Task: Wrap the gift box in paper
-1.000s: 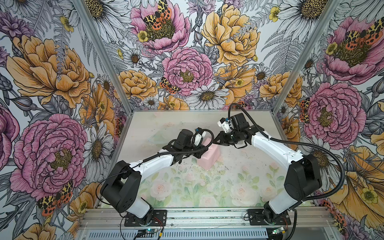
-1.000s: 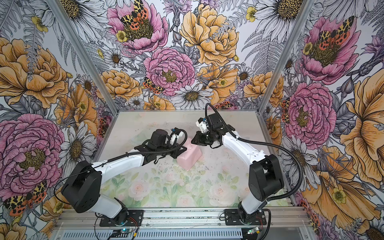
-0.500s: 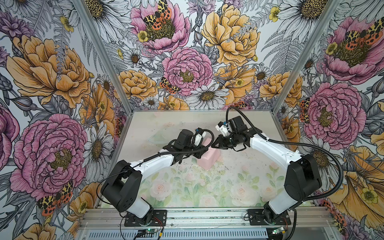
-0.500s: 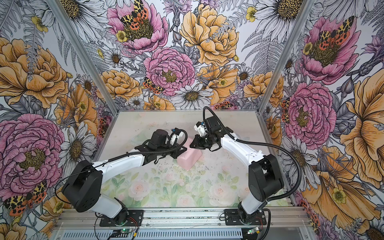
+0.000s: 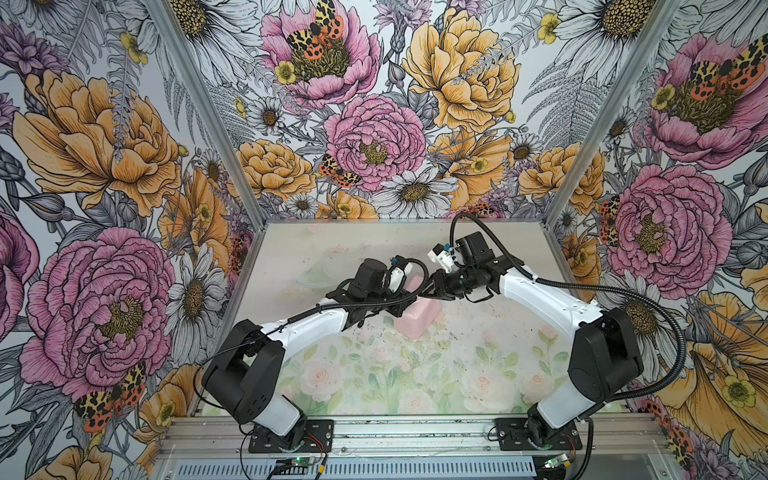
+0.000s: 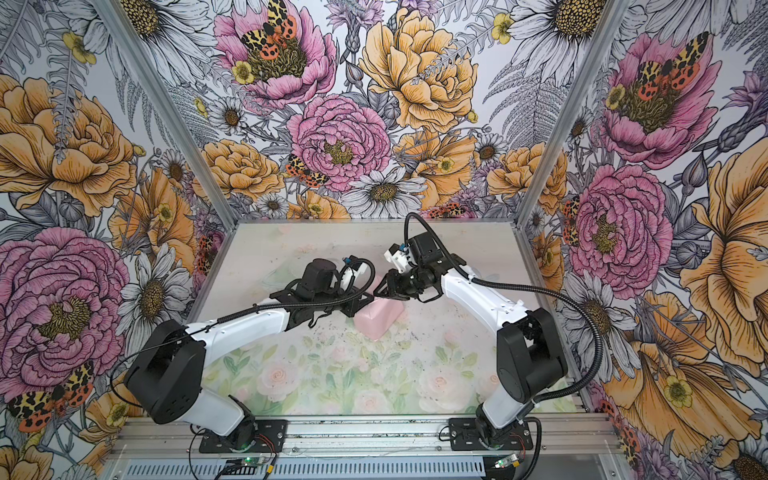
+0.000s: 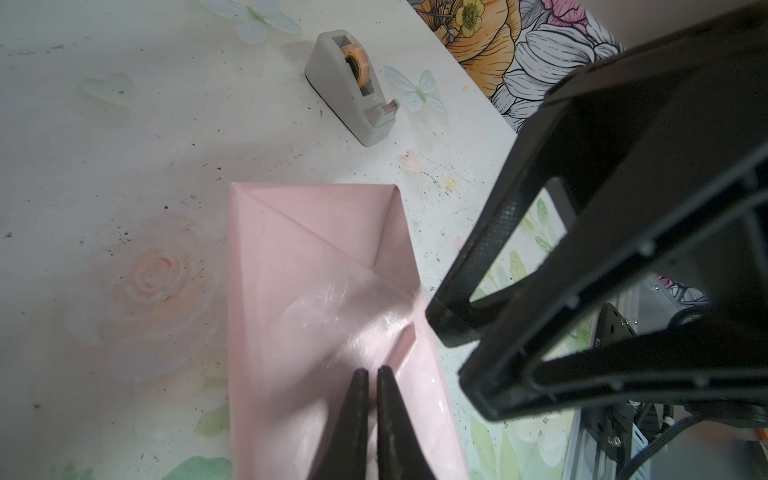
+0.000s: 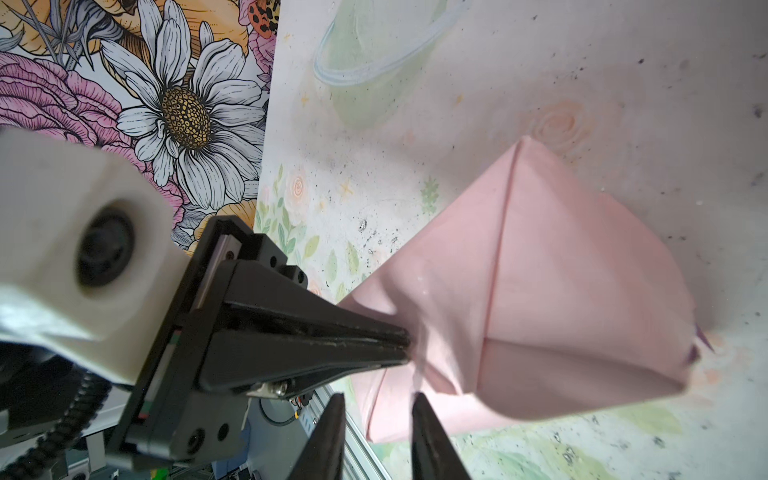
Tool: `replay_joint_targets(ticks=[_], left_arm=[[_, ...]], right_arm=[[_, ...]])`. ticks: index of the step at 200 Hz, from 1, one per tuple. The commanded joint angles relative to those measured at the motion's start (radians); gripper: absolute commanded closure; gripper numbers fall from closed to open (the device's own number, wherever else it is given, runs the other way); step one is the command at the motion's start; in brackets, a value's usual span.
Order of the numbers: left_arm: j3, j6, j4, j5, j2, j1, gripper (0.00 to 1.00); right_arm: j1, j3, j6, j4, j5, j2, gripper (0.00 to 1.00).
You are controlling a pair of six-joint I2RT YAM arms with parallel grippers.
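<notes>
Right gripper [image 8: 378, 401] has moved in, jaws parted; left gripper [image 7: 372, 374], pinched shut, pins creased pale-pink paper [image 5: 417, 318] over the hidden gift box, mid floral-print table [image 5: 498, 353]; lift early and I lose the fold.

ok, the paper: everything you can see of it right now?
The paper shows its pale pink face outward, folded into a closed parcel; no box shows. It looks thin and matte, with sharp diagonal creases at one end and a purple sliver at one corner. A glossy clear patch, likely tape, crosses its top. It lies on the table, near the middle. The left gripper, shut, presses its tips on it; the right gripper, open, hovers at its edge.
</notes>
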Motion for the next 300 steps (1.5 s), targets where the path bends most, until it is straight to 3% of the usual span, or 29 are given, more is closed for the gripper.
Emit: replay_joint_targets(ticks=[1,78,142,187,206,248,300], left_arm=[[-0.019,0.015,0.021,0.013,0.012,-0.004,0.91],[-0.023,0.017,0.018,0.011,0.002,0.000,0.91],[-0.025,0.013,0.027,0.010,0.007,0.007,0.91],[-0.023,0.012,0.031,0.011,0.010,0.011,0.90],[-0.019,0.010,0.032,0.013,0.015,0.011,0.90],[-0.023,0.008,0.037,0.017,0.018,0.011,0.90],[-0.020,0.010,0.037,0.025,0.021,0.014,0.90]], right_arm=[[-0.011,-0.018,0.019,0.047,-0.018,-0.005,0.74],[0.005,-0.012,0.011,0.049,0.034,0.046,0.94],[0.000,-0.034,0.005,0.028,0.131,0.073,0.98],[0.002,-0.047,-0.006,0.008,0.139,0.056,0.91],[0.002,-0.039,-0.029,0.012,0.095,0.030,0.82],[-0.023,-0.100,-0.041,0.067,0.060,-0.166,0.71],[-0.060,-0.254,-0.014,0.213,-0.099,-0.344,0.68]])
